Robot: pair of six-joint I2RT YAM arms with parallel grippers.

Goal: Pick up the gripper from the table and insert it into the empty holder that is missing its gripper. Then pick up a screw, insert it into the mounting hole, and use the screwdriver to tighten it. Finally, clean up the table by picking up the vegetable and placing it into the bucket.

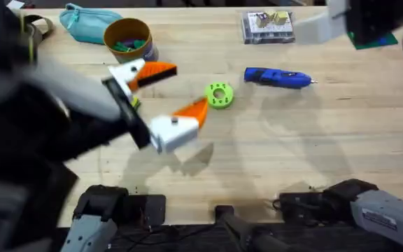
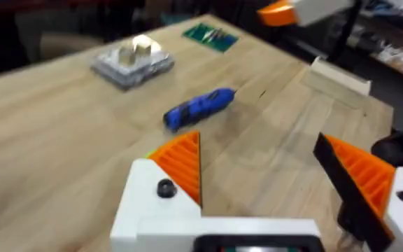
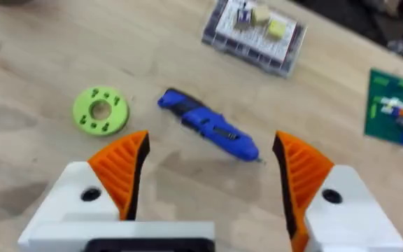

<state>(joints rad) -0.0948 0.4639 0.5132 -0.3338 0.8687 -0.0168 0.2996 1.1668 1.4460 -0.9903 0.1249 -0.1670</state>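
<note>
Screwdriver (image 1: 277, 77): thick blue cylinder, flat on desk (image 1: 313, 147), long axis left-right, narrow tip pointing right. Left hand (image 1: 165, 95) open, empty. Right hand (image 3: 212, 175) open, empty.

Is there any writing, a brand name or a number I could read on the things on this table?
No text can be read anywhere.
Clear box: coloured contents inside, any print too blurred to read.
Green card: pale marks, too blurred to read.
Grey arm base: a small label, too small to read.
Screwdriver, lime-green disc and bucket: no markings can be read.
</note>
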